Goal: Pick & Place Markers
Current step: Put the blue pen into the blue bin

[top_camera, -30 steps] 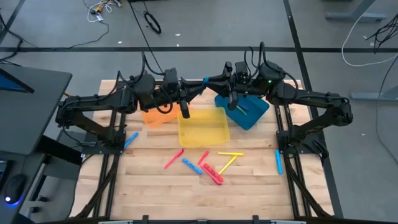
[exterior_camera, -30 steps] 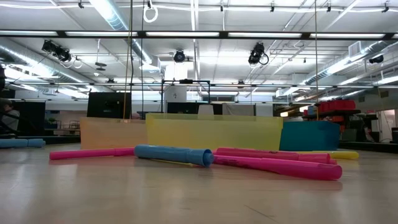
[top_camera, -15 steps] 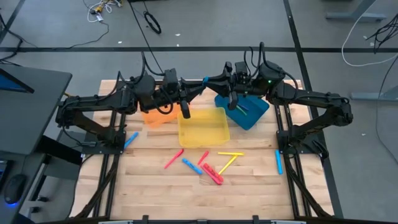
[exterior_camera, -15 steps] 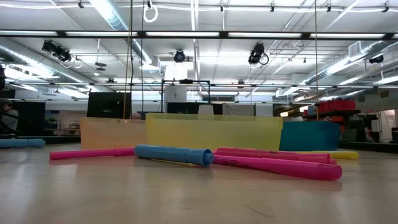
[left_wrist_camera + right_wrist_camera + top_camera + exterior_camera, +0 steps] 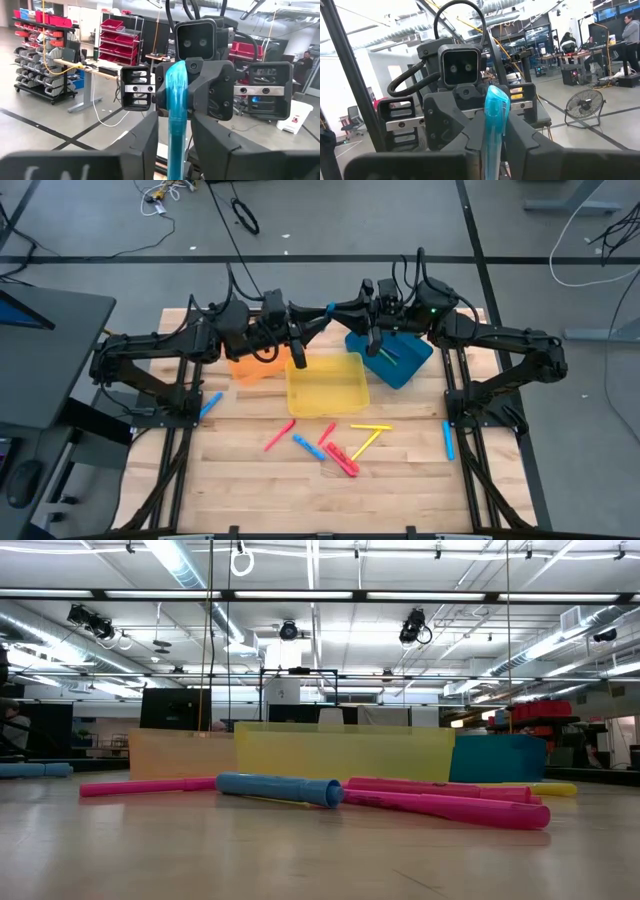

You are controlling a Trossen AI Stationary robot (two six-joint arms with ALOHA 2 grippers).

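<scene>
1. Markers, loose lot: short thin plastic pens lying on the near half of the pale wooden slatted table (image 5: 250, 485). The group holds a cluster of red-pink pens (image 5: 342, 460), a small blue pen (image 5: 307, 447), two single pink pens (image 5: 279, 436) and two yellow pens (image 5: 370, 435). The low view shows them lying flat, the pink ones touching.
2. Outlying blue pens: one by the right frame (image 5: 448, 439), one by the left frame (image 5: 210, 403), each well apart from the group.
3. Square yellow plastic tray (image 5: 327, 384), just behind the loose lot; nothing can be made out inside.
4. Orange plastic tray (image 5: 247, 369) at its left and deep blue plastic tray (image 5: 398, 362) at its right. The blue tray holds thin pens, one greenish; the count cannot be told.
5. Translucent light-blue marker (image 5: 175, 110), held in the air above the far edge of the trays, between the two arms.
6. Left gripper (image 5: 312, 320): fingers opening, now clear on either side of the light-blue marker.
7. Right gripper (image 5: 345, 310): facing the left one nose to nose, fingers clasped on the same marker, so only this one holds it.
8. Step in hand, as judged: a mid-air handover of one marker between the arms.
9. Next move, as judged: one gripper must draw back cleanly while the other keeps its clasp, then carry the marker over a tray. Which arm receives cannot be told. Most pens are not yet placed.
</scene>
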